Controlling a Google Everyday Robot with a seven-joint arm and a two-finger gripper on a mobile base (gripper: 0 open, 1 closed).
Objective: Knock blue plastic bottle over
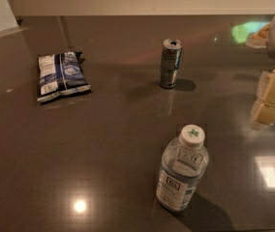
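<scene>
The blue plastic bottle stands upright near the counter's front edge; gripper hangs by the right edge, well apart. Spread or closed, can't tell.

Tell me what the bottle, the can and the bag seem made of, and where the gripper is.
The blue plastic bottle: clear bluish plastic, glossy; the table shows through it. Its white cap: likely plastic too. The can: probably metal, silvery sheen, dented wall. The bag: likely plastic film, crinkled, shiny. The gripper: at the right edge, apart from all three.
</scene>
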